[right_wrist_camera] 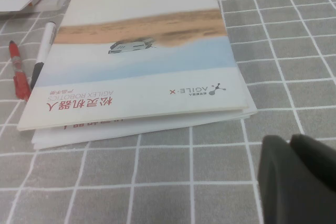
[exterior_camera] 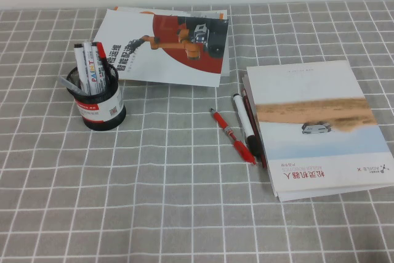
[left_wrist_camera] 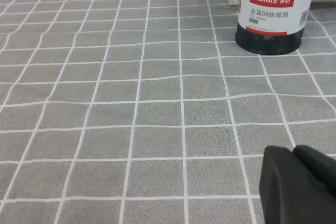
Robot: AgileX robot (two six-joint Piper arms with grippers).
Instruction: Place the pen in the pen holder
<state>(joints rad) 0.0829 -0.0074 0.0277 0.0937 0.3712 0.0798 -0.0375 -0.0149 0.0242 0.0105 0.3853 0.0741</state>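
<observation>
Red pen, black mesh pen holder, grey white-checked tablecloth

The bench wore matt woven cloth. The pen holder was black metal mesh with a glossy label. The booklets were smooth paper.

One black mesh pen holder. One loose red plastic pen. One white black-capped marker. Two white printed booklet piles. Two black grippers: left gripper and right gripper, both low over table.
</observation>
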